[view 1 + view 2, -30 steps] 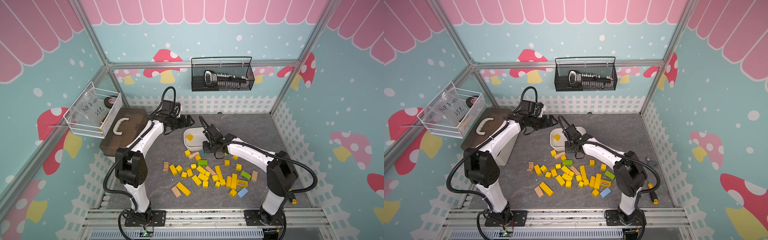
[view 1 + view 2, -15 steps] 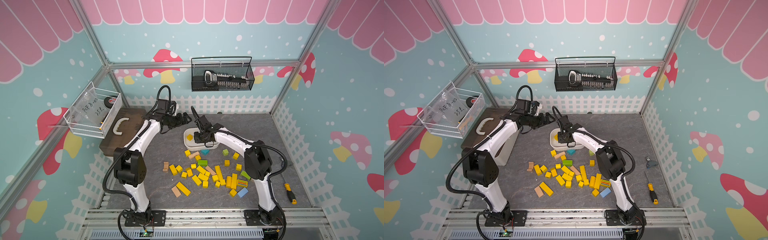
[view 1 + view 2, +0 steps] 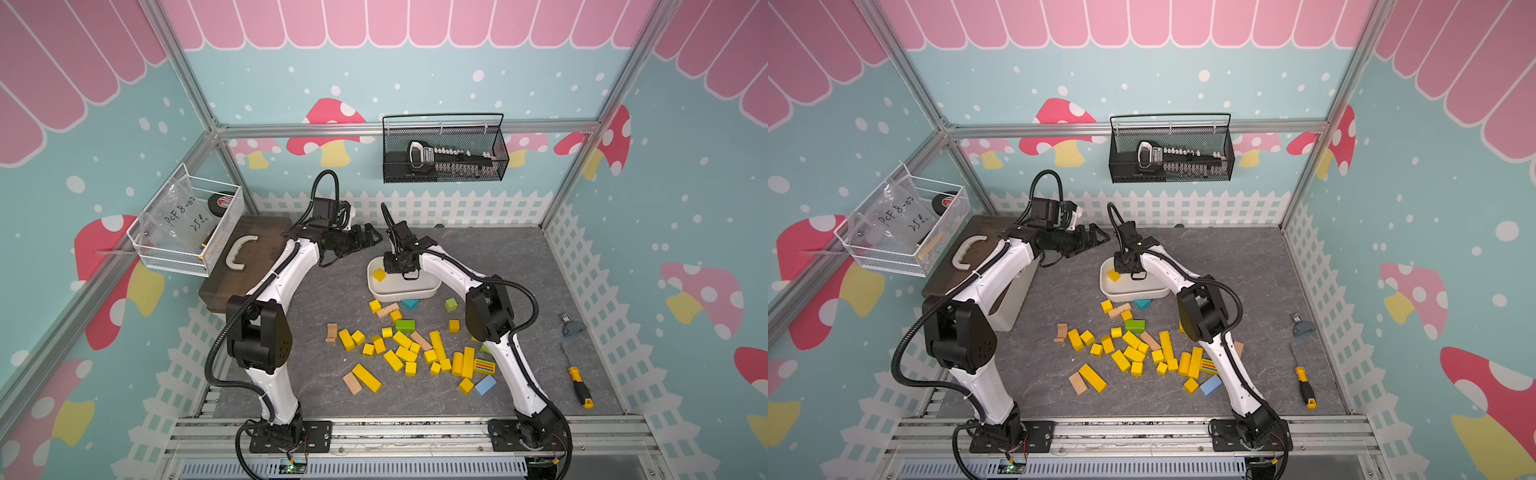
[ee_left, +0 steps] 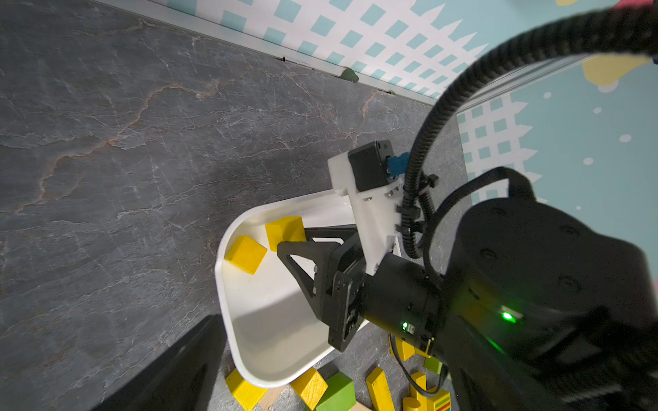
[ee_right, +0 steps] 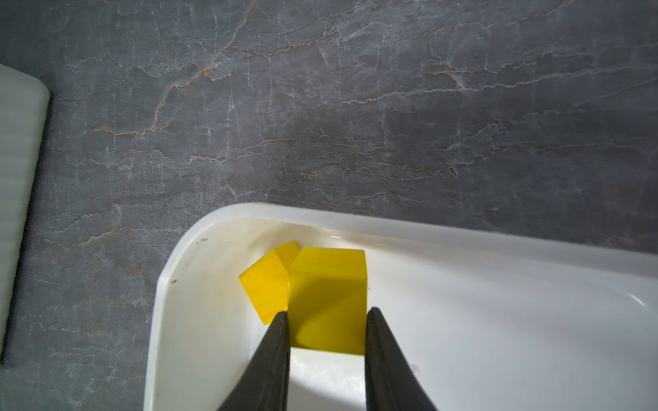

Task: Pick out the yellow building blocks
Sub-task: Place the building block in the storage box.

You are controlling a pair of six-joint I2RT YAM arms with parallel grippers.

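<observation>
**1. End effector.** The right gripper (image 5: 325, 315) is over the 9 o'clock end of the white tray (image 5: 463, 227). Clock directions are read in a top view, with 12 o'clock at the back fence. Its two fingers are on opposite sides of a yellow cube (image 5: 327, 284), and the grip is opening to release it. Whether the cube already rests on the tray floor cannot be told. The second cube (image 5: 265, 291) lies loose just beside it, toward the tray's end wall.

**2. Other arm.** The left gripper (image 3: 374, 239) hangs at 11 o'clock of the tray with its jaws spread wide and nothing between them. It is apart from the right gripper.

**3. Progress.** Judged from the layout, the task is at an early stage. One block is delivered and one is at the point of release. The bulk of the yellow building blocks (image 3: 406, 354) lies scattered on the table at 6 o'clock of the tray. They are mixed with tan blocks (image 3: 352, 383), a green brick (image 3: 405, 325) and a blue block (image 3: 485, 385), which are to stay.

**4. Clearances.**
- The tray floor toward 3 o'clock is bare, though the right forearm crosses above that end.
- The tray wall is close to both cubes at 9 o'clock.
- A teal block (image 3: 409, 304) sits just beside the 6 o'clock wall.
- The table from 12 to 3 o'clock is open up to the fence.
- The dark case (image 3: 249, 266) bounds the 9 o'clock side.
</observation>
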